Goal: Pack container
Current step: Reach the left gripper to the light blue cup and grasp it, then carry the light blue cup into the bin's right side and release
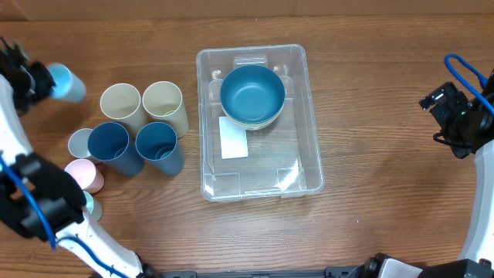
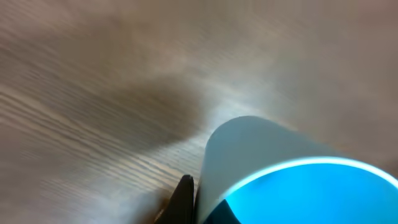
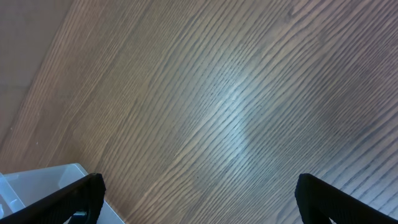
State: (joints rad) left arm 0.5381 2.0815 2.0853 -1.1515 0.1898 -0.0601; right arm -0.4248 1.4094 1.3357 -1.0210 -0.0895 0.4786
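In the lower right of the left wrist view, a light-blue cup point(image 2: 280, 168) sits right against one dark finger point(image 2: 183, 200) of the left gripper point(image 1: 38, 77), which is clamped on it. The second finger shows inside the cup's mouth. From overhead this cup is well to the left of the container point(image 1: 309, 116), towards its far end.

The container stands at the middle of the wooden table point(image 1: 386, 62), its long side running away from the robot. A blue bowl point(image 1: 252, 95) rests inside at the container's far end, and a white label point(image 1: 233, 137) shows on the base just nearer than the bowl.

Between the held cup and the container stand two cream cups point(image 1: 164, 103), upright and side by side. Two dark-blue cups point(image 1: 109, 144) stand just nearer than those. A grey cup point(image 1: 79, 141) and a pink cup point(image 1: 83, 174) lie farther left of the container, beside the left arm.

The right gripper point(image 3: 199, 183) hangs over bare wood well to the right of the container, its jaws spread wide with nothing between them. One clear corner of the container shows beside its left finger point(image 3: 81, 196).
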